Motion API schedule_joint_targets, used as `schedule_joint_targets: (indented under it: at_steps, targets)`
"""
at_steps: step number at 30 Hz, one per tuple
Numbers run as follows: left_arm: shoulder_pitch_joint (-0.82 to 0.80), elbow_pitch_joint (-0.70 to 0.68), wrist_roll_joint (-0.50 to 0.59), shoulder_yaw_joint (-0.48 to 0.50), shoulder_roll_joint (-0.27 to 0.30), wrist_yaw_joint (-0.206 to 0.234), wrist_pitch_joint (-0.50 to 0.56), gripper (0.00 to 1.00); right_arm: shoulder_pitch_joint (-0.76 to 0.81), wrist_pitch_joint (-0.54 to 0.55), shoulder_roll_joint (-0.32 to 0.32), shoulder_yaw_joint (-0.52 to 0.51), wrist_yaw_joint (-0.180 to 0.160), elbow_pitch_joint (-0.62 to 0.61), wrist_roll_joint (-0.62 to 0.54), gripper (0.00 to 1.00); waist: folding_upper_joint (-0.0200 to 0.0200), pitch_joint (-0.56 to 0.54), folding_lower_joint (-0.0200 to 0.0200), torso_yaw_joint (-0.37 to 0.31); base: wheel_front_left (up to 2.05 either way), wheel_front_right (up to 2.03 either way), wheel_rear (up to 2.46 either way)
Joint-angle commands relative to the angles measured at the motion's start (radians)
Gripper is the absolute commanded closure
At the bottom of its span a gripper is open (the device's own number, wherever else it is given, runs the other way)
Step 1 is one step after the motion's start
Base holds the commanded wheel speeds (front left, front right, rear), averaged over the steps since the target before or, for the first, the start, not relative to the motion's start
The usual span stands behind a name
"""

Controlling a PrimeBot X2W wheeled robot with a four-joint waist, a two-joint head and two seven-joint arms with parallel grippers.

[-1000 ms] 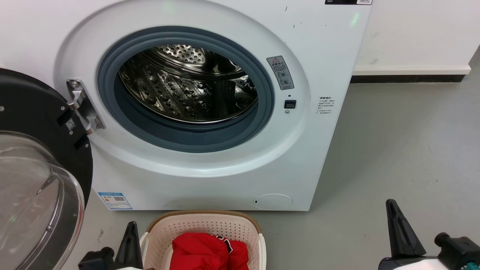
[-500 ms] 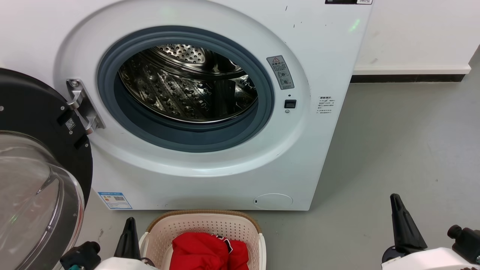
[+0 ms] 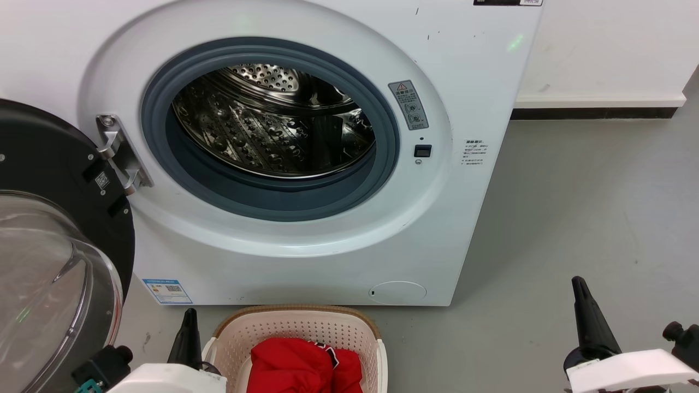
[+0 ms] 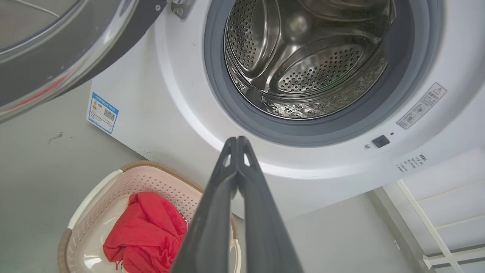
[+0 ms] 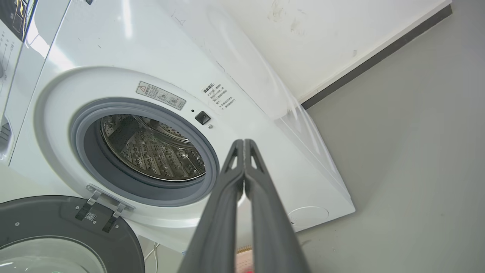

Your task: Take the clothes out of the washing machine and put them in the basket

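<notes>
Clothes (image 3: pixel 303 365) heaped in basket (image 3: pixel 295 327), washing machine (image 3: pixel 469 65) door (image 3: pixel 49 164) open; left gripper (image 4: pixel 237 140), right gripper (image 5: pixel 243 142) both clenched empty

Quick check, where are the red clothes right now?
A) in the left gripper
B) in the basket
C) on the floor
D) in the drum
B: the red clothes lie in the basket. The drum of the washing machine shows bare steel, and the left gripper and right gripper are shut on nothing.
</notes>
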Motion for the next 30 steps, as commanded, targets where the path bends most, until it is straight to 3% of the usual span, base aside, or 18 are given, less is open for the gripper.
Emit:
schedule_joint_targets:
  at_steps: [1, 30]
  targets:
    - [-0.031, -0.008, -0.034, 0.006, 0.001, -0.01, 0.007, 1.0, -0.033, 0.007, -0.008, -0.003, 0.0, -0.004, 0.038, 1.0, -0.0001, 0.0, -0.0001, 0.0, 0.0, 0.0, 0.0]
    - [-0.089, 0.023, -0.398, 0.037, 0.0, -0.059, 0.093, 1.0, -0.093, 0.09, -0.012, -0.026, 0.0, 0.054, 0.398, 1.0, -0.0001, 0.003, -0.0001, 0.003, 0.0, 0.0, 0.0]
